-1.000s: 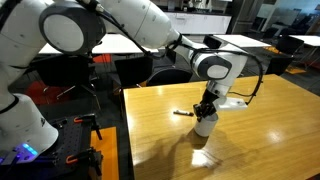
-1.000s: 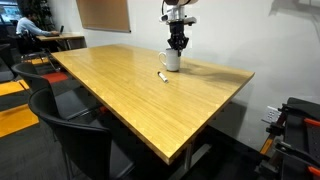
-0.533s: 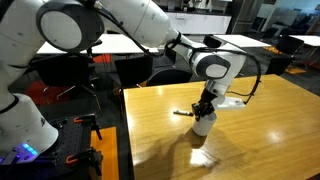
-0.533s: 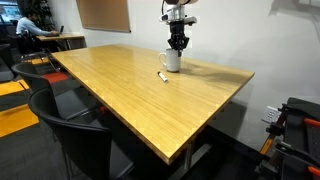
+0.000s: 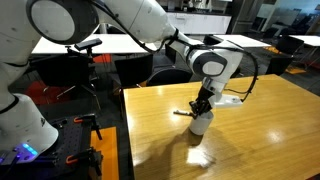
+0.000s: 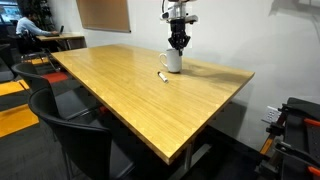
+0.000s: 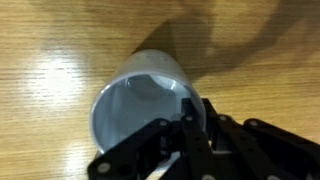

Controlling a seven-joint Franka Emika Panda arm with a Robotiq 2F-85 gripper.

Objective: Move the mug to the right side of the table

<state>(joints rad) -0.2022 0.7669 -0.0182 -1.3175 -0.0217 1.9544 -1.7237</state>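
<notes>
One gripper [image 7: 196,122] is pinching the mug [image 7: 138,98] by its rim. In the wrist view the jaws are closing on the wall, with one finger looking to be inside and one outside. The mug [image 6: 172,60] is standing upright with its mouth up, close to the table's [image 6: 130,105] far edge and roughly midway along it in an exterior view. Whether its base is touching the wood cannot be told. The gripper [image 5: 203,106] is hanging straight down over the mug [image 5: 201,123], and the arm is reaching in from above. A thin, mostly white pen-like object [image 6: 162,76] is lying flat just beside the mug, toward the table's middle, and is not touching it. It is also showing in an exterior view [image 5: 181,112]. Wide bare wood is stretching from the mug toward the near edges and both near corners. Dark chairs [image 6: 75,135] are sitting along the near edge. White-topped tables [image 5: 118,44] are standing beyond the table's [image 5: 275,120] far edge, well apart.
</notes>
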